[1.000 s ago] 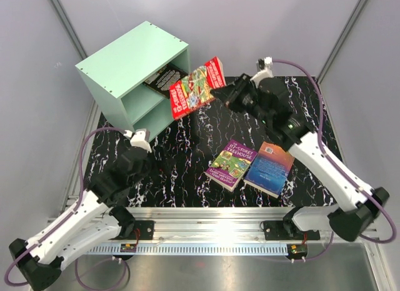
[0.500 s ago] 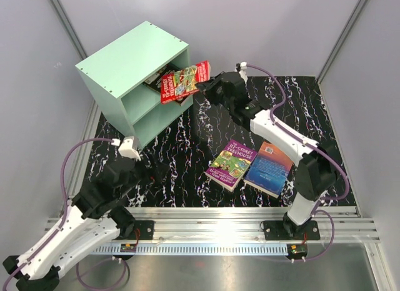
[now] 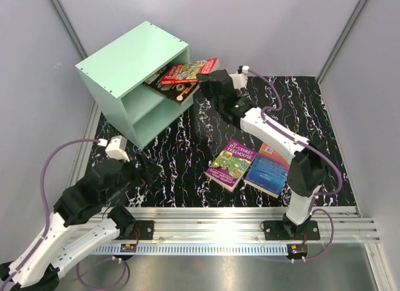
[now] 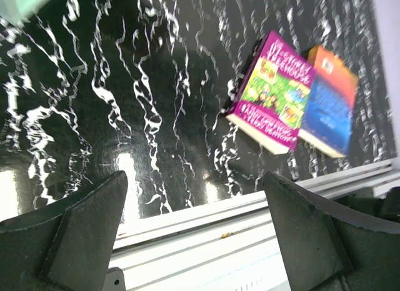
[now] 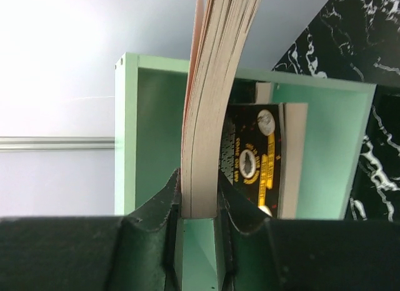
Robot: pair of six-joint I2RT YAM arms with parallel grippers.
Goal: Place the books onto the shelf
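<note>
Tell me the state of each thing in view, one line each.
red book: gripped, partly inside shelf's upper compartment.
black book: in upper compartment, under red book.
purple book: flat on table.
blue book: flat on table.
left gripper: open, empty.
right gripper: shut on red book.

Purple book (image 3: 231, 164), right of the shelf (image 3: 125, 63): cover reads "STOREY TREEHOUSE"; number before it unclear. Red book (image 3: 187, 71), dark book (image 5: 256, 160), blue book (image 3: 269, 168): print illegible.
</note>
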